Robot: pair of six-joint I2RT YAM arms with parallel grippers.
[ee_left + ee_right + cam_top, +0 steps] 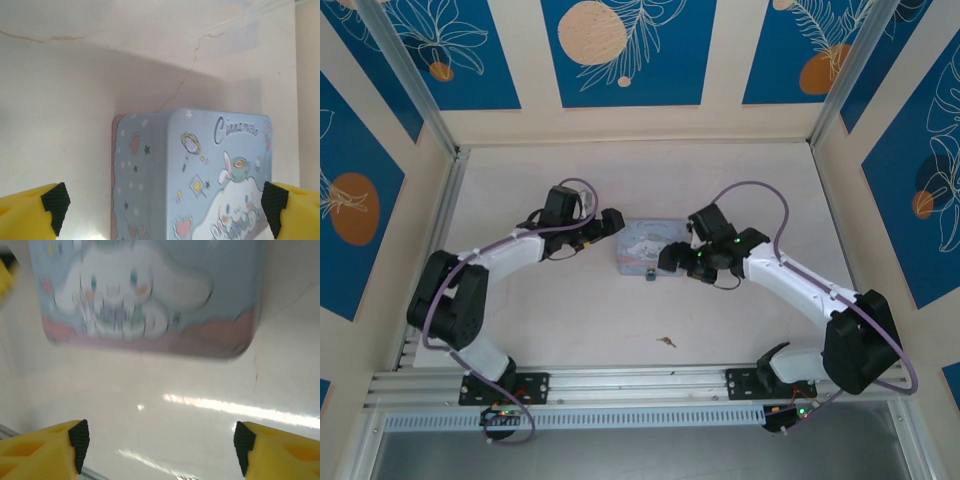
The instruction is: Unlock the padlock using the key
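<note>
The light-blue cartoon tin is sitting flat near the middle of the table, picture side up. Its lid is looking shut, so nothing inside is showing.

The padlock is sitting right against the tin's near side as a tiny dark speck. Whether it is hooked on is too small to tell. The key is lying alone on bare table toward the near edge, about midway along it and well apart from the tin and both arms.

The left gripper is hanging at the tin's left end. In its wrist view the left gripper is gaping wide, the black pads are sitting far out to either side, and the tin is lying between them without touching either.

The right gripper is hovering over the tin's right near corner. In its wrist view, the right gripper is spreading wide too, and there is only glossy table between the yellow fingers. The tin is showing blurred just beyond them.

Open table is running all round the tin. A broad strip is lying toward the far edge, wide patches are reaching the left and right edges, and a clear band is lying between tin and key.
</note>
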